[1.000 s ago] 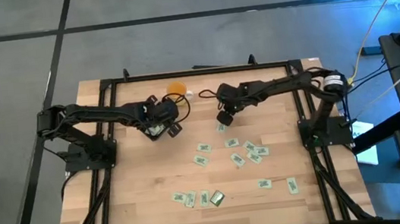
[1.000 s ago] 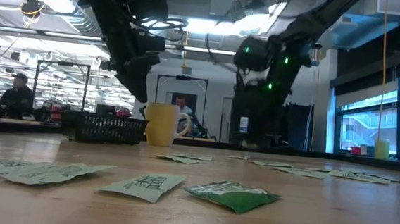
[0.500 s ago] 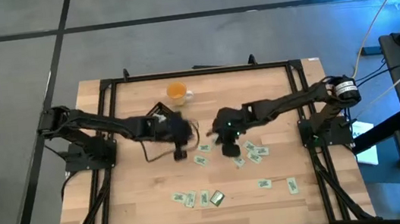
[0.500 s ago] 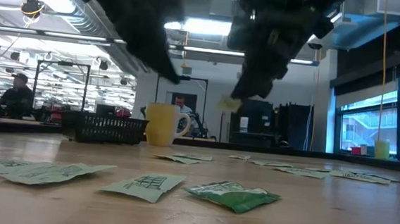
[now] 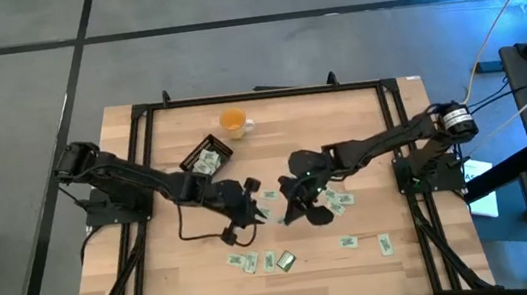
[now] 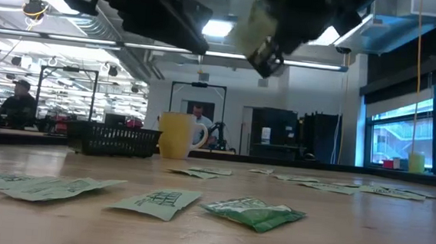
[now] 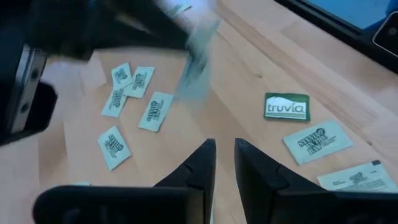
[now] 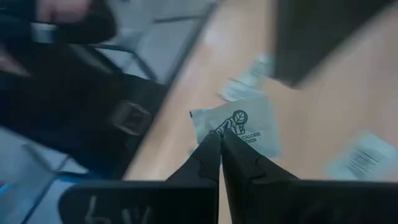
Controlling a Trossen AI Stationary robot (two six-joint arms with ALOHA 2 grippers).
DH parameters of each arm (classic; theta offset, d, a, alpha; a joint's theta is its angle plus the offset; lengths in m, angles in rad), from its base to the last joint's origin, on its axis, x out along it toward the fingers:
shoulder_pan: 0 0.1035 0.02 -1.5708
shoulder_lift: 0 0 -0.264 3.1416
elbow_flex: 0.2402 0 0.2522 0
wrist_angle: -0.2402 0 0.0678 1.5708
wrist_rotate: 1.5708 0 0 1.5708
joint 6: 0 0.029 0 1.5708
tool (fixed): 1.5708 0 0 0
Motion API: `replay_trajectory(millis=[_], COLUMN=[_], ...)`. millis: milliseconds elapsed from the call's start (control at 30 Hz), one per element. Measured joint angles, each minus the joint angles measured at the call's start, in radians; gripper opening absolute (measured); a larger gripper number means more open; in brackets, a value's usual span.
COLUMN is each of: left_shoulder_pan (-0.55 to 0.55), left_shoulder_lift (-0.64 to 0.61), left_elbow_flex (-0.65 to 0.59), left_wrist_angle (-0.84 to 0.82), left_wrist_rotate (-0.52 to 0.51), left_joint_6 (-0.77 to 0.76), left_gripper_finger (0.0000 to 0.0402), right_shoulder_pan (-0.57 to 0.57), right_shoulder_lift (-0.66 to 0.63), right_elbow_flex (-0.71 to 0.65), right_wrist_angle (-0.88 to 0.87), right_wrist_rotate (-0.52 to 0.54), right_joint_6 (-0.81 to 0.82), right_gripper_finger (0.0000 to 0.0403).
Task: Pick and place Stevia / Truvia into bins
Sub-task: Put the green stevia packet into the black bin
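Pale green and white Stevia/Truvia sachets (image 5: 336,199) lie flat and scattered over the near half of the wooden table, one dark green one (image 5: 285,261) among them. The black tray (image 5: 204,158) at the far left of centre holds a few sachets, next to the orange cup (image 5: 232,121). My right gripper (image 8: 219,135) hangs over the table's middle, shut on one sachet (image 8: 239,127). My left gripper (image 7: 225,146) hovers just left of it, above the table, its fingers a little apart with nothing between them. My right gripper pinches the sachet's edge near one corner (image 8: 216,127) between its two fingertips. The fingers slant downward. The sachet sticks out past the fingertips, lifted clear of the table.
More sachets (image 5: 257,262) lie near the table's front edge, and others (image 5: 386,244) at the near right. The black frame rails (image 5: 142,183) run along the table's left and right sides. In the low view the tray (image 6: 113,139) and cup (image 6: 178,135) stand at the far side.
My left gripper has swung from over the tray toward the table's middle and near edge, rolling as it went. My right gripper has gone toward the near edge and upward, also rolling, with the sachet between its shut fingers lifted clear of the table.
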Motion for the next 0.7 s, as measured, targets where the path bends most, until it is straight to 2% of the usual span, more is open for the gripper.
replay_trajectory(millis=[100,200,533,700], left_shoulder_pan=[-0.006,-0.01,-0.015,-0.014], left_shoulder_lift=[0.0,0.0,0.0,-0.001], left_elbow_flex=[0.0,0.0,0.0,0.0], left_wrist_angle=[0.0,0.0,-0.001,-0.001], left_wrist_rotate=[-0.001,-0.001,-0.002,-0.03], left_joint_6=[0.0,-0.012,-0.053,0.002], left_gripper_finger=[0.0056,0.0053,0.0056,0.0053], right_shoulder_pan=[0.013,0.018,0.022,0.021], right_shoulder_lift=[0.0,0.0,0.0,0.0], right_elbow_flex=[0.0,0.0,0.0,0.0], right_wrist_angle=[0.071,0.12,0.13,0.136], right_wrist_rotate=[-0.052,-0.06,-0.033,-0.003], right_joint_6=[-0.002,0.007,0.114,0.117], right_gripper_finger=[0.0007,0.0007,0.0007,0.0007])
